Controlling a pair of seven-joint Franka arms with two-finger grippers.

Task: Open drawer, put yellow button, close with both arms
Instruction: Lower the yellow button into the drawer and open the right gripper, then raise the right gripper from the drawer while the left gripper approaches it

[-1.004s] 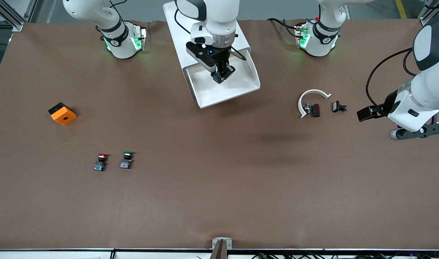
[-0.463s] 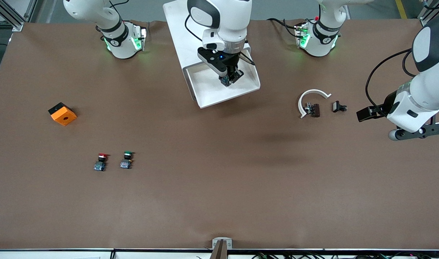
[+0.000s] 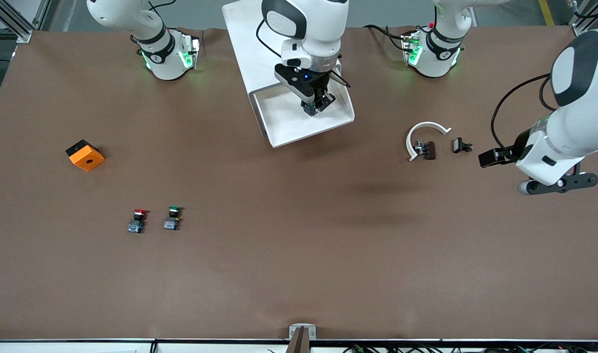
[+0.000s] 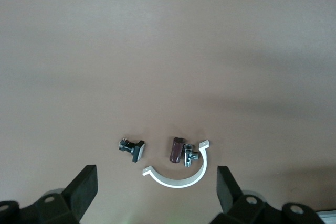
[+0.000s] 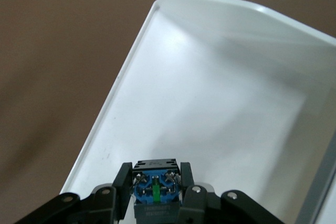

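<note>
Over drawer (image 3: 289, 128): right pincer (image 3: 317, 107) (clamping yellow button (image 5: 156, 190))

Orange block (image 3: 85, 155), red-capped button (image 3: 138, 220), green-capped button (image 3: 172, 218)

We see a brown table (image 3: 299, 255) carrying a white cabinet (image 3: 245, 44) near the arms' bases. Toward the right arm's end lie an orange block (image 3: 85, 155), a red-capped button (image 3: 138, 220) and a green-capped button (image 3: 171, 218). Toward the left arm's end lie a white curved clip (image 3: 424, 131), a brown part (image 3: 429, 150) and a small black part (image 3: 460, 145).
</note>
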